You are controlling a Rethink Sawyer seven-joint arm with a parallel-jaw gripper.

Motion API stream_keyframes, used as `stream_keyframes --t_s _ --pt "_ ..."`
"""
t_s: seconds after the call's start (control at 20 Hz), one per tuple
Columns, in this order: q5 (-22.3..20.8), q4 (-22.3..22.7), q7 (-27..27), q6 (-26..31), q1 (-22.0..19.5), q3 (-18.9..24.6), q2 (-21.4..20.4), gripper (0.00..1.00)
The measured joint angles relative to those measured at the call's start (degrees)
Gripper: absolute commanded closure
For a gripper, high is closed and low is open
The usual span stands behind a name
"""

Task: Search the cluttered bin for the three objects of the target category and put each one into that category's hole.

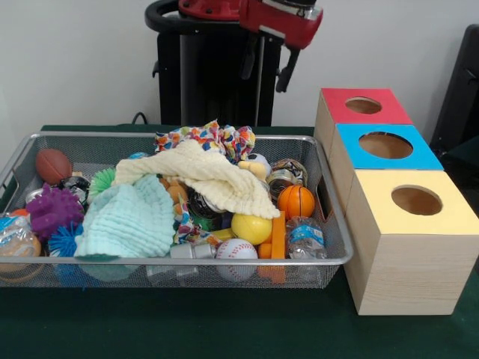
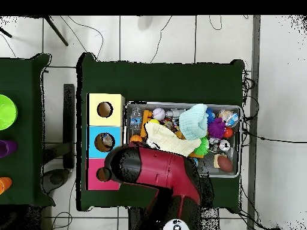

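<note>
Though cluttered, three holes (boxes)

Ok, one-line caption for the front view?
Wire bin crammed with balls, cloths and bottles beside red, blue and yellow hole boxes; arm raised behind.

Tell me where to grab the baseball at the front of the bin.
Grip the baseball across its middle, coming straight down from above: it is round, its top is uncovered, and the bin's front rim and the orange block beside it crowd its sides.
</note>
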Motion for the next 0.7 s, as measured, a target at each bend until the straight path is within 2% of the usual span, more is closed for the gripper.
stream_keyframes --t_s 0.3,0.7 --pt "-2.3 -1.6 0.0 0.0 -2.0 3.6 3.2 0.0" --pt "-4.3 -3.0 0.0 0.0 -3.0 5.9 5.7 0.0"
